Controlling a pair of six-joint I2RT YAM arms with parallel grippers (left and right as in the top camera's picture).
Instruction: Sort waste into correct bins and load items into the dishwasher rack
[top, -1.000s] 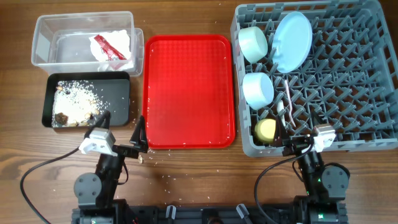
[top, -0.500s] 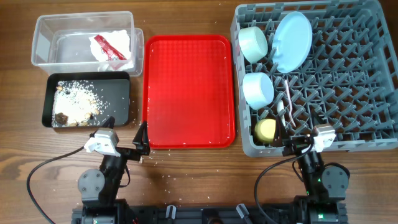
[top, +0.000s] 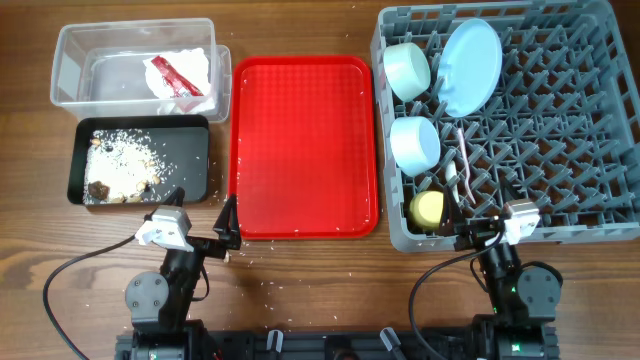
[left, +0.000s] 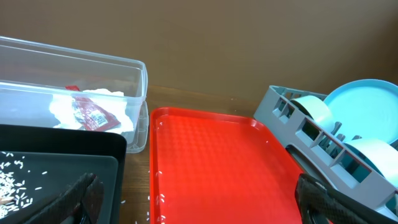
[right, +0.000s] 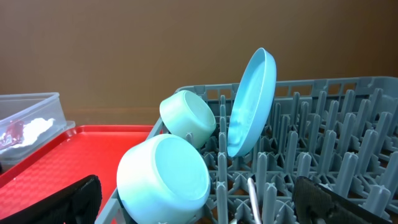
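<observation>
The grey dishwasher rack (top: 560, 120) holds the light blue plate (top: 470, 65) on edge, the pale green bowl (top: 407, 69), the light blue bowl (top: 414, 143), the yellow cup (top: 428, 209) and the white fork and spoon (top: 462, 170). The clear tub (top: 75, 60) holds the red wrapper (top: 172, 74) on the white napkin (top: 195, 70). The black tray (top: 195, 150) holds crumbly food scraps (top: 120, 165). My left gripper (top: 200, 230) is open and empty at the near table edge. My right gripper (top: 490, 232) is open and empty by the rack's near wall.
The red serving tray (top: 304, 145) lies between the bins and the rack, with a few white grains on its near edge. Loose crumbs lie on the wooden table near my left gripper. Cables trail from both arm bases.
My left arm lowered a little, then held still. The right arm has not moved.
</observation>
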